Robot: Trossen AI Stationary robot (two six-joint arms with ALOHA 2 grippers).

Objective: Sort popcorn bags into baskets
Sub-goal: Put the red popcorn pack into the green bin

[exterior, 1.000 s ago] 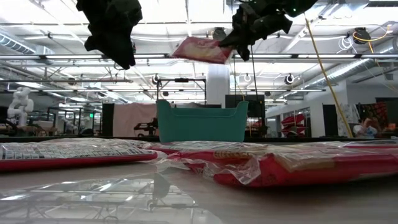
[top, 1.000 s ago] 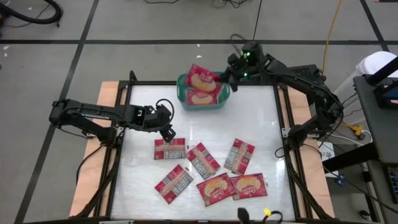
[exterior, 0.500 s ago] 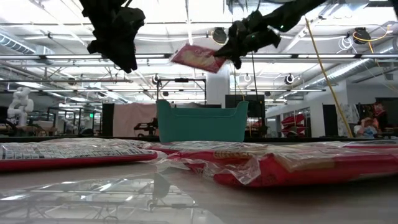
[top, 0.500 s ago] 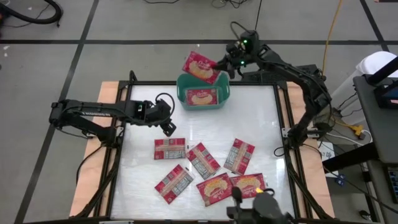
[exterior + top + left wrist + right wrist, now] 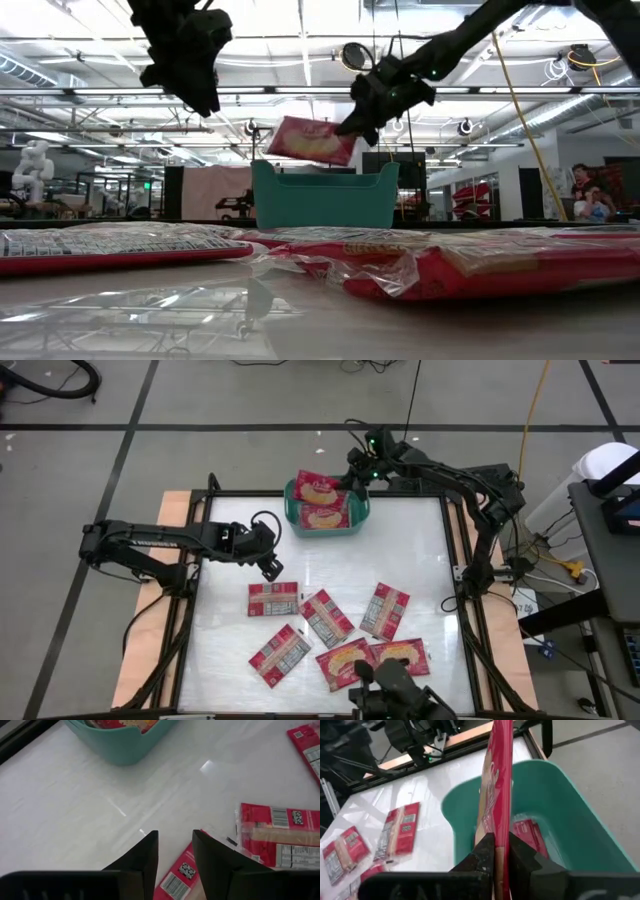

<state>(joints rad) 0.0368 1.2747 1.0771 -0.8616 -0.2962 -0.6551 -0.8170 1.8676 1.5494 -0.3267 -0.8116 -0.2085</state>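
A teal basket (image 5: pixel 292 510) stands at the table's far edge with popcorn bags (image 5: pixel 323 516) lying inside. Over it, my right gripper (image 5: pixel 350 480) is shut on one red popcorn bag (image 5: pixel 318 488), which in the low view hangs right at the basket's rim (image 5: pixel 322 172). Several more bags (image 5: pixel 326 617) lie flat on the near half of the table. My left gripper (image 5: pixel 270 568) hovers open above the table, just beyond the far edge of the leftmost bag (image 5: pixel 272 598), with nothing between its fingers (image 5: pixel 145 855). My right gripper pinches the bag's end (image 5: pixel 501 837) between its two fingers (image 5: pixel 484 854). It comes from the table's far right, slanting down. The bag juts out from the fingers on edge over the basket's inside (image 5: pixel 555 820), clear of the bags in it.
A dark device (image 5: pixel 395 695) sits at the table's near edge. The table's frame rails (image 5: pixel 455 560) run along both sides. White tabletop (image 5: pixel 400 540) lies bare between the basket and the loose bags. A person (image 5: pixel 585 195) sits in the room beyond.
My right gripper has come down toward the basket with the bag, shifting a little toward the table's left. The bag, first high above the basket's far rim, now hangs low over its inside, still pinched.
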